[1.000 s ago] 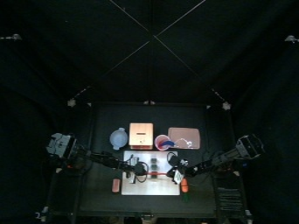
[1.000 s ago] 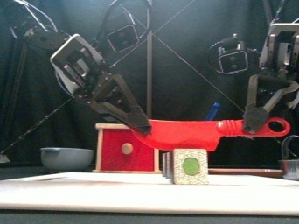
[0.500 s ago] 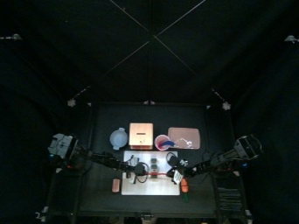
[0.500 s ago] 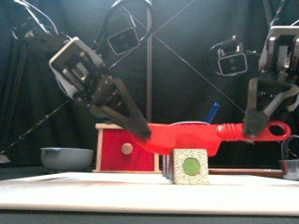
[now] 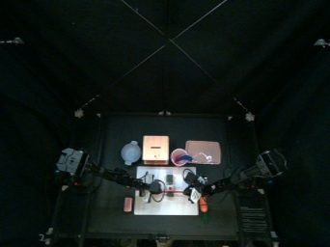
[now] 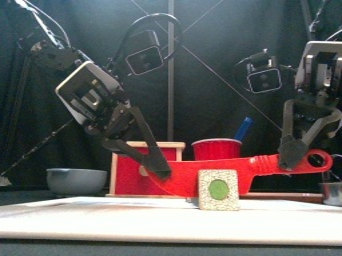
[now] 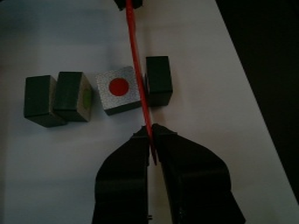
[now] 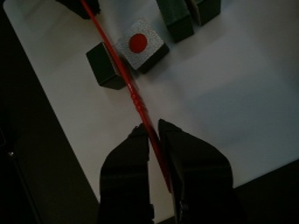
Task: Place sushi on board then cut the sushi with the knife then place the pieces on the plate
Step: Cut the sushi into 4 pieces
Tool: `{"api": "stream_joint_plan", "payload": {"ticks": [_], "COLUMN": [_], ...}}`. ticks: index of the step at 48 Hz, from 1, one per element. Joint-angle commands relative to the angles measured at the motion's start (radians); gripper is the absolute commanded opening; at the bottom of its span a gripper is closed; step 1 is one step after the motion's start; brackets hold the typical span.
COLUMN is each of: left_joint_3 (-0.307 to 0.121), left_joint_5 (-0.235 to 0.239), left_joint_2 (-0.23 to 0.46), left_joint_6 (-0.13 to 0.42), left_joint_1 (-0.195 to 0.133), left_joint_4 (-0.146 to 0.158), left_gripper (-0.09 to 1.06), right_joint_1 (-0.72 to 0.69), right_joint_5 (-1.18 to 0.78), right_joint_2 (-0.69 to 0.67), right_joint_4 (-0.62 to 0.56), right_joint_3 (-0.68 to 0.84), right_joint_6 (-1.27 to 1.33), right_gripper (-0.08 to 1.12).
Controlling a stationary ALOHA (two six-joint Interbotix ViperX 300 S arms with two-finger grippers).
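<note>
Top view: the board [image 5: 175,205] lies at lower middle, and the plate [image 5: 203,151] above it looks bare. What sits between the arms is too small to read.

Front view: the knife [image 6: 227,153] is down between the sushi [image 6: 217,188] pieces.

Left wrist view: the left claw [image 7: 149,133] pinches the blade, which crosses a seam between 2 of 4 pieces.

Right wrist view: the right claw [image 8: 149,131] is clamped on the knife's other end.

I judge step 1 done, cutting underway and plating not yet begun.

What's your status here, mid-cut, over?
Left gripper, right gripper both shut on red knife. Blade lined between two sushi pieces on white board. Nothing in the way.
</note>
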Motion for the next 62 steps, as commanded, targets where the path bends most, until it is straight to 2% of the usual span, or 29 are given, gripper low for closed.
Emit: {"api": "stream_joint_plan", "payload": {"ticks": [1,18,32,37,44,51,56,62], "left_joint_3": [0.000,-0.003,-0.008,-0.006,-0.008,-0.008,-0.003,-0.002], "left_joint_5": [0.014,0.015,0.017,0.020,0.021,0.015,-0.003,-0.017], "left_joint_2": [-0.020,-0.028,-0.060,-0.094,-0.150,-0.187,-0.195,-0.192], "left_joint_6": [-0.002,0.002,0.006,0.008,0.008,0.006,0.005,0.006], "left_joint_1": [-0.051,-0.081,-0.074,-0.069,-0.055,-0.008,0.028,0.041], "left_joint_4": [-0.005,-0.041,-0.034,-0.011,0.043,0.103,0.114,0.118], "left_gripper": [0.48,0.48,0.48,0.48,0.48,0.48,0.50,0.56], "right_joint_1": [-0.011,0.038,0.031,0.029,0.028,0.028,0.029,0.034], "right_joint_5": [0.020,0.028,0.061,0.063,0.104,0.169,0.184,0.187], "right_joint_2": [-0.012,-0.012,-0.026,-0.058,-0.124,-0.186,-0.216,-0.222], "right_joint_4": [0.028,0.071,0.046,0.031,0.012,-0.014,-0.017,-0.017], "right_joint_3": [-0.005,-0.026,-0.026,-0.032,-0.034,-0.015,0.003,0.012], "right_joint_6": [0.012,0.011,0.008,0.008,0.008,0.008,0.009,0.009], "right_gripper": [0.31,0.31,0.31,0.31,0.31,0.31,0.31,0.31]}}
